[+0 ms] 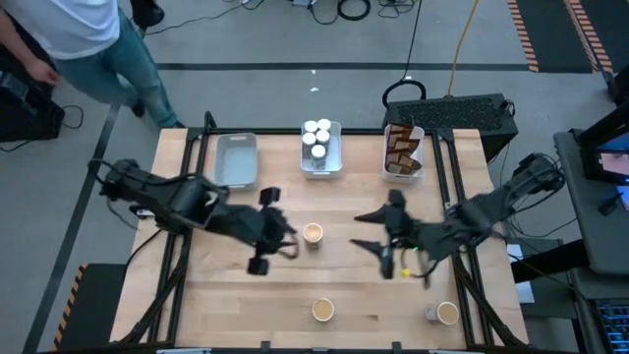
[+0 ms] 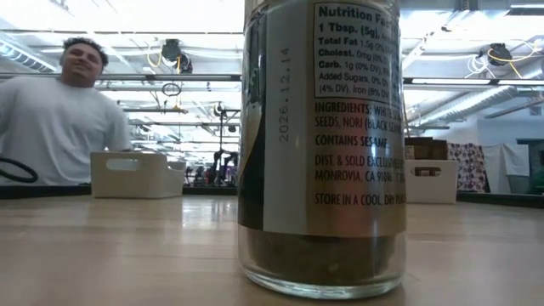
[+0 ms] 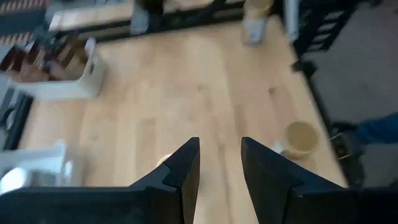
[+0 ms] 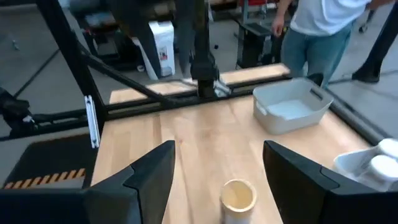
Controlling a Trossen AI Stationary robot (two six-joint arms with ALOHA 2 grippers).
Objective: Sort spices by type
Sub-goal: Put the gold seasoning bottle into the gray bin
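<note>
A wooden tabletop point(image 1: 246, 305) seen from above, with three trays along its far edge. The middle white tray point(image 1: 337, 165) serves as the landmark here. It holds several white-capped jars point(image 1: 316, 136). The tray to its right point(image 1: 421, 169) holds dark brown pouches point(image 1: 398, 149). The grey tray point(image 1: 236, 160) to its left looks empty.

Three round tan-topped tubs are not yet sorted. One tub point(image 1: 313, 233) stands on the bare wood just in front of the middle tray. A second tub point(image 1: 322, 311) sits much nearer the front edge, straight down from the tray. A third tub point(image 1: 446, 314) stands at the front right, with its own grey side showing at the left.

The left claw point(image 1: 285, 241) hovers just left of the first tub, its fingers partly parted with nothing between them. The right claw point(image 1: 378, 228) hangs to the right of that same tub, fingers spread wide and empty; its own camera shows the tub point(image 4: 238, 199) between them, a little ahead.

Judging by looks, the tubs are small, light and rigid, with smooth straight sides that may slip under a weak pinch. The best hold is probably across the round wall, below the lid, with the fingers squarely opposite each other. A jar fills the middle of the table-level camera's view, hiding what is behind it.
</note>
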